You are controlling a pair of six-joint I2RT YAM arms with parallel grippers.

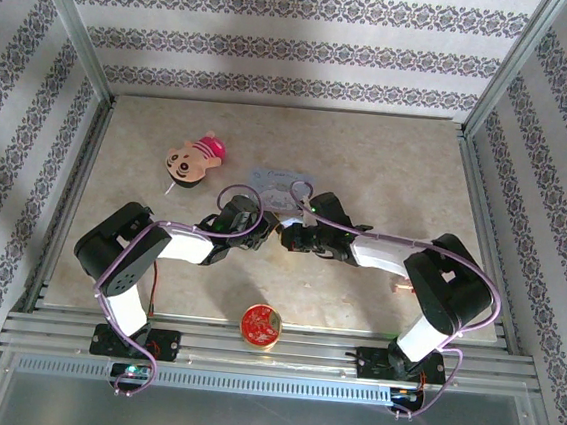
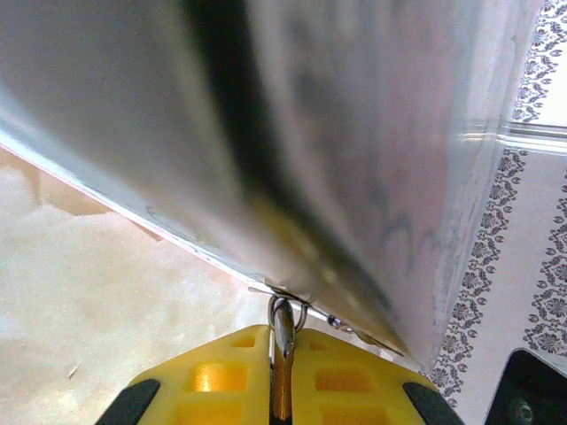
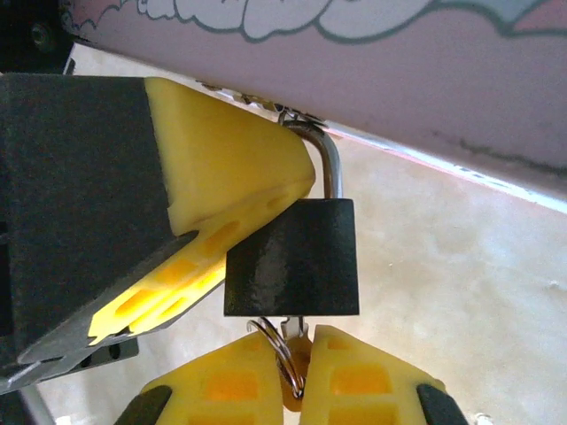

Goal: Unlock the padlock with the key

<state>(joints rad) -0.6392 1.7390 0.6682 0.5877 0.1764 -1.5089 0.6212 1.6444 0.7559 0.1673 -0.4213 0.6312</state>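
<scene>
Both arms reach in to mid surface [image 1: 398,173] and meet at the near edge of the pale blue tin [image 1: 276,183]. The padlock [image 3: 292,257], a small black body with a silver shackle, hangs at the tin's edge. The shackle is hooked through a small metal loop on the tin, and the body is upright, clear of the surface. The right hand [image 3: 297,343] comes from below with its yellow fingers [image 3: 372,381] pressed together, pinching the key [image 3: 295,326]. The key stands straight up into the bottom of the padlock. A key ring [image 3: 268,339] loops out beside it, just over the fingertips. The left hand [image 2: 282,341] is also pressed together, pinching the padlock's shackle right under the tin's edge. In the right wrist view that hand's fingertips touch the left side of the padlock body as it pinches the shackle. How much of the body, if any, sits between the fingers can't be told. The shackle looks seated in the body; whether it is locked can't be told. Far left of the tin lies a pink and brown toy [image 1: 194,158], well apart. A round red disc [image 1: 261,325] sits at the near edge of the surface, between the arm bases.
</scene>
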